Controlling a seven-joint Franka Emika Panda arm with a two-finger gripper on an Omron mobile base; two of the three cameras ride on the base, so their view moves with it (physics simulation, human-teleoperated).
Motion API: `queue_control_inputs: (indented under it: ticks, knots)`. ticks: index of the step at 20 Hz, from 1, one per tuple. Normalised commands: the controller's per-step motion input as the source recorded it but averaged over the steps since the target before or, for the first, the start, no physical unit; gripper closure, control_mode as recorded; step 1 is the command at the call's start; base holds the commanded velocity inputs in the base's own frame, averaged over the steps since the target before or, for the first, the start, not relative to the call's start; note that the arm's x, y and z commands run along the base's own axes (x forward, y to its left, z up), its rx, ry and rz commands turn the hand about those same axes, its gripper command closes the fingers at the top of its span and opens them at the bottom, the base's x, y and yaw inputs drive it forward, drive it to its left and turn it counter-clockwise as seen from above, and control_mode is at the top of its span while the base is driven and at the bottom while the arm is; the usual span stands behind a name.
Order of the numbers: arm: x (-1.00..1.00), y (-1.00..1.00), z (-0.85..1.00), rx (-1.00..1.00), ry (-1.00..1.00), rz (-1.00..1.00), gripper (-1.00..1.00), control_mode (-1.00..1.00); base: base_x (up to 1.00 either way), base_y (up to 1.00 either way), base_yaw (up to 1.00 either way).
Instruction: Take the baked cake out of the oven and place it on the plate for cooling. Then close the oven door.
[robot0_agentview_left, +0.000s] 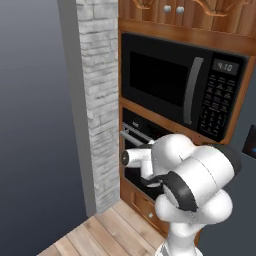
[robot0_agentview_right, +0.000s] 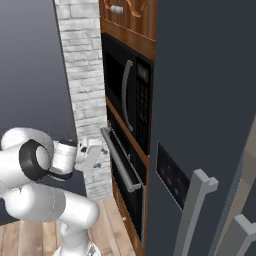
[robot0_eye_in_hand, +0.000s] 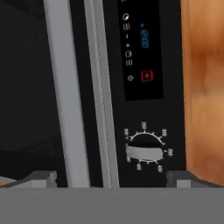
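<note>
the gripper (robot0_eye_in_hand: 105, 177) is spread wide, holding nothing, close in front of the oven (robot0_agentview_left: 137, 131), its fingertips (robot0_eye_in_hand: 41, 178) straddling the door handle (robot0_eye_in_hand: 65, 92) and the knob (robot0_eye_in_hand: 145, 148). the oven door (robot0_agentview_right: 122, 172) sits under the microwave (robot0_agentview_left: 175, 85); the arm hides much of it. no cake or plate can be made out.

even, flat rendered light, soft and slightly blurred, no glare.
</note>
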Motion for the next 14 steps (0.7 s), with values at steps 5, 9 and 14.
queue_control_inputs:
  ticks: [5, 9, 14]
  knots:
    - [0.37, -0.34, -0.41, -0.10, 0.00, 0.00, -1.00, -1.00, 0.00, 0.00, 0.00]
    - [0.35, -0.17, -0.43, -0.10, 0.00, 0.00, -1.00, -1.00, 0.00, 0.00, 0.00]
    - [0.40, -0.14, -0.40, -0.09, 0.00, 0.00, -1.00, -1.00, 0.00, 0.00, 0.00]
